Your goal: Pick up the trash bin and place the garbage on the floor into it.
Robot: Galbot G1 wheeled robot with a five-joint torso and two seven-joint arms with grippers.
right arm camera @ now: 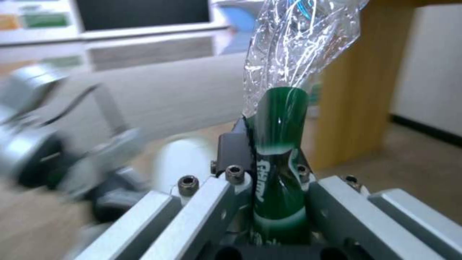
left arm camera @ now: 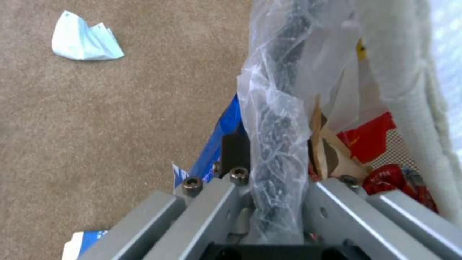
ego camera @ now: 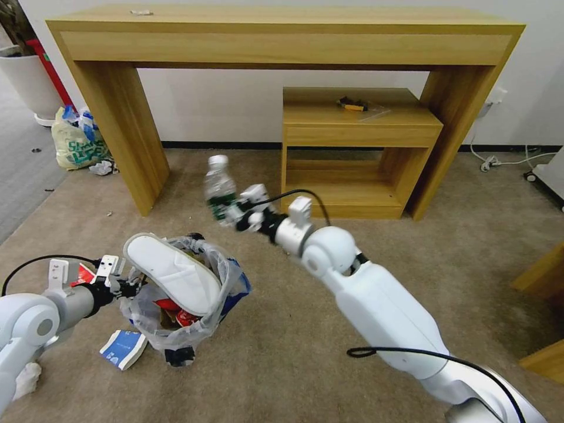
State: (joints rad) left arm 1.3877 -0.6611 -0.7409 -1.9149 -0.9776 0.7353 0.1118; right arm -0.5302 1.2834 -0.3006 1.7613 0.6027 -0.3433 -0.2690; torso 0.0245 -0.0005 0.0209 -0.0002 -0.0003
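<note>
Brown carpet covered the floor in front of us, with a long wooden desk against the white wall and a smaller shelf unit tucked under it. We used the trash bin as our landmark: it hung tilted off the carpet, its clear liner bag bulging with a white slipper, red wrappers and brown cardboard. Our left end effector was closed on the bin's near rim, pinching black wall and crinkled plastic together, as the left wrist view confirmed. Up and to the right of the bin, between it and the shelf unit, our right end effector was clamped around a plastic bottle, gripping it at the green label with the white cap pointing upward. Just below the bin lay a blue and white carton, and a crumpled tissue rested farther to its left. Well beyond the bin, beside the desk's left leg, sat a yellowish shopping bag. We judged the bottle light, thin-walled and easily crushed, so the labelled waist seemed the surest place to hold. The bin looked light but top-heavy, and its slick liner could slip under a rim grip.
</note>
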